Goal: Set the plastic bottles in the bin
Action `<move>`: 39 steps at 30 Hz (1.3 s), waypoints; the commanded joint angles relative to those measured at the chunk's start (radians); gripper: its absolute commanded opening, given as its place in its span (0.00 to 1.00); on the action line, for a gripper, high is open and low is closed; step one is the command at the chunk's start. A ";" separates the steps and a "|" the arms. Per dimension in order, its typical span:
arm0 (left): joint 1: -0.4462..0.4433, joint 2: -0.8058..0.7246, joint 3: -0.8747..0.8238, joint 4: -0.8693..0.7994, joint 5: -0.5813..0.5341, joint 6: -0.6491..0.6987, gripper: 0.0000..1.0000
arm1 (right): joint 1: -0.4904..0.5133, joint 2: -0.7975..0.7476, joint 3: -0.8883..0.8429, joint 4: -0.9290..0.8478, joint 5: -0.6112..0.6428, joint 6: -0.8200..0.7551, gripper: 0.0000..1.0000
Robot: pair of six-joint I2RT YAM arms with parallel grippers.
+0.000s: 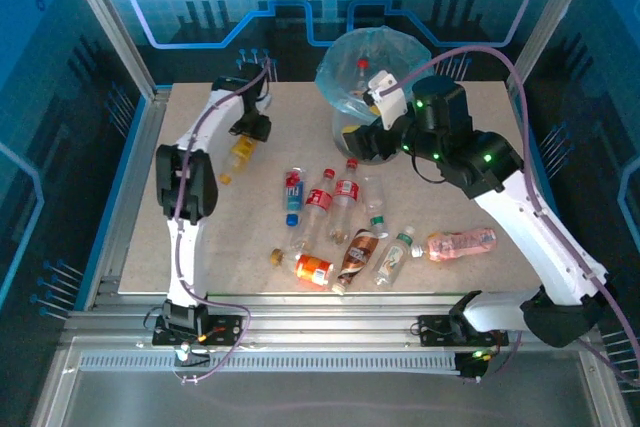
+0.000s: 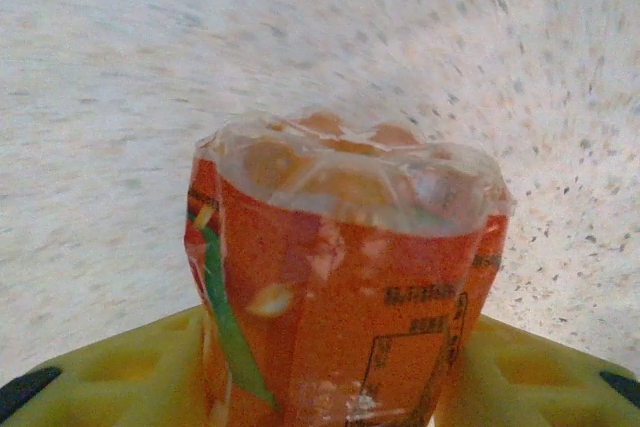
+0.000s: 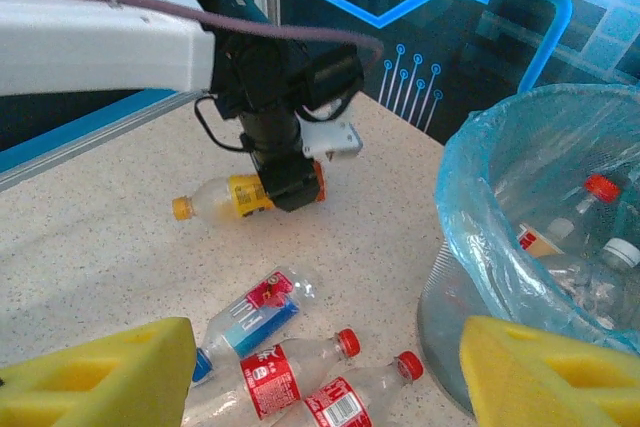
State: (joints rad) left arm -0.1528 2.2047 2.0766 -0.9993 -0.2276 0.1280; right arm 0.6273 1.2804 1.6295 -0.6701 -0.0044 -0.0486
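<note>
Left claw (image 1: 250, 133) clamped across the middle of an orange bottle (image 1: 240, 154), upper left of the top view. From the left wrist view, yellow pads (image 2: 110, 372) tight against both sides of the label, with the bottle's base toward the lens and speckled table (image 2: 150, 67) behind. In the right wrist view, claw pointing straight down, bottle level across the fingers, orange cap toward the left edge of that frame. Hard to tell whether lifted clear or just touching the table.

Right claw (image 3: 325, 377) spread wide, nothing between its yellow fingers. In the top view, parked just beside the near wall of the bin (image 1: 340, 72), upper centre of the frame.

Bin to the right of the held bottle in the top view, at roughly the same height in the frame, well apart. Already holding a few bottles, one red-capped (image 3: 600, 189) and one white-capped.

Loose bottles (image 1: 345, 192) lying flat at mid-frame, below the bin and below the open claw.

Probably the carry step for the left arm: up, then rightward across the frame until over the blue-lined rim, then release. Worth raising well above the rim, given the bottle's level long axis and the right arm close beside the bin. Right claw nearer the loose pile, so likely the better choice for the next pick.
</note>
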 commanded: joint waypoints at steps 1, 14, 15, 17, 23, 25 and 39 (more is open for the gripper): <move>-0.002 -0.171 0.023 0.059 -0.023 -0.119 0.48 | -0.013 -0.070 -0.020 0.052 0.002 0.006 0.71; -0.153 -0.482 -0.021 0.549 0.050 -0.366 0.45 | -0.077 -0.183 -0.093 0.143 0.018 -0.007 0.70; -0.173 -0.485 -0.014 0.584 0.054 -0.368 0.44 | -0.081 -0.192 -0.102 0.153 0.018 -0.006 0.69; -0.231 -0.477 0.010 0.663 0.053 -0.351 0.43 | -0.090 -0.209 -0.119 0.174 0.017 -0.003 0.69; -0.377 -0.372 0.136 0.854 0.051 -0.263 0.42 | -0.114 -0.261 -0.183 0.246 0.025 -0.011 0.67; -0.423 -0.311 0.188 0.922 0.045 -0.197 0.42 | -0.123 -0.272 -0.199 0.269 0.033 -0.005 0.67; -0.487 0.162 0.577 1.145 0.016 0.009 0.45 | -0.150 -0.287 -0.255 0.300 0.026 -0.014 0.67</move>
State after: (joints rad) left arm -0.6449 2.3318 2.5992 0.0444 -0.1978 0.0944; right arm 0.4934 1.0023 1.3800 -0.4080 0.0185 -0.0498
